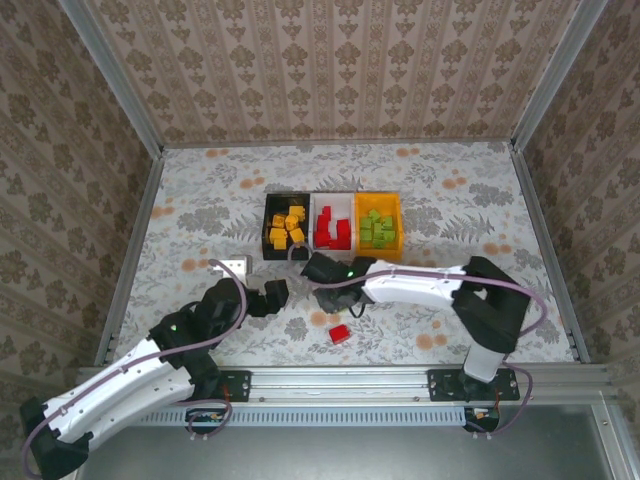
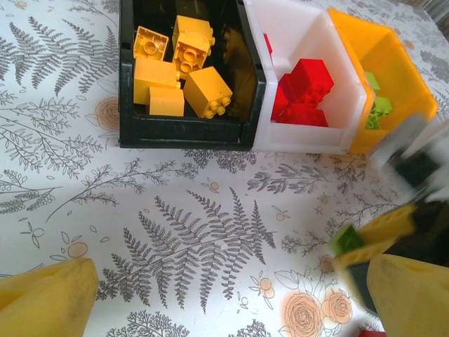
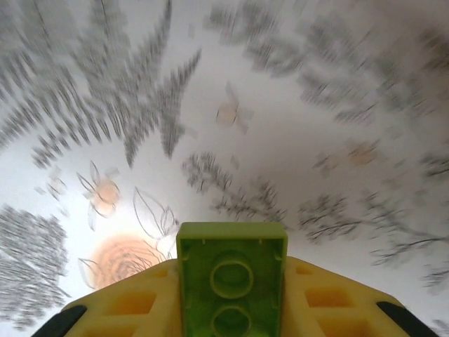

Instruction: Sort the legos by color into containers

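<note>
Containers (image 2: 186,132) hold yellow, red, green legos (image 2: 208,91); right hand (image 1: 318,268) pinches a green lego (image 3: 231,270), left hand (image 1: 270,296) spread.

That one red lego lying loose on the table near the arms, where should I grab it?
Probably from straight above, pinching the red lego across two opposite flat side walls. It is a small block lying alone on the table, with open surface around it.

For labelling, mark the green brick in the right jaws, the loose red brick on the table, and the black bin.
green brick (image 3: 231,281): right wrist view, its hollow underside.
red brick (image 1: 340,333): top external view, its top face.
black bin (image 2: 184,132): left wrist view, its near wall.
</note>
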### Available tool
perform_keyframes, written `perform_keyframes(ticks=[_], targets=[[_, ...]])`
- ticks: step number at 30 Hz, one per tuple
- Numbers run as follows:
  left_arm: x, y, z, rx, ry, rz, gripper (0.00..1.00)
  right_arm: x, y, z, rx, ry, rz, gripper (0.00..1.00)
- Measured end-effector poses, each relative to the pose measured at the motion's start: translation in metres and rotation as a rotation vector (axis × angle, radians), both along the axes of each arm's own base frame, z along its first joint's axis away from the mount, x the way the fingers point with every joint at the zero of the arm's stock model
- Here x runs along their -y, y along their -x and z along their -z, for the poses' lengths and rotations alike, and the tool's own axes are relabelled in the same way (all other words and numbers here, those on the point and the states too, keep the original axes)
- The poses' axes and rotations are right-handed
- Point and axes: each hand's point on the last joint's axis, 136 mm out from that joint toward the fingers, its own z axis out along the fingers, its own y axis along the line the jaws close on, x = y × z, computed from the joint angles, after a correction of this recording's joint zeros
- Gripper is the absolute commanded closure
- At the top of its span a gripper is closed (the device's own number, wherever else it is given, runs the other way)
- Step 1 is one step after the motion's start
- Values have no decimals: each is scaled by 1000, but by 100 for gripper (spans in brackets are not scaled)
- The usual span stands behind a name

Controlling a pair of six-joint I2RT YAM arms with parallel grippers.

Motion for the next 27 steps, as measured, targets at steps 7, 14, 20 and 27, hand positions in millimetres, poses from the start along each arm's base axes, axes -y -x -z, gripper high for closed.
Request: perform_keyframes(ticks=[7, 14, 20, 27], targets=[[7, 2, 12, -48, -38, 30, 0, 35, -72, -76, 172, -145, 198, 70], [19, 2, 18, -80, -75, 87, 0, 105, -146, -70, 200, -89, 442, 69], [33, 5, 28, -122, -129, 164, 0, 123, -181, -44, 164, -34, 524, 47], [58, 12, 51, -215, -219, 293, 0, 126, -185, -42, 153, -33, 533, 24]])
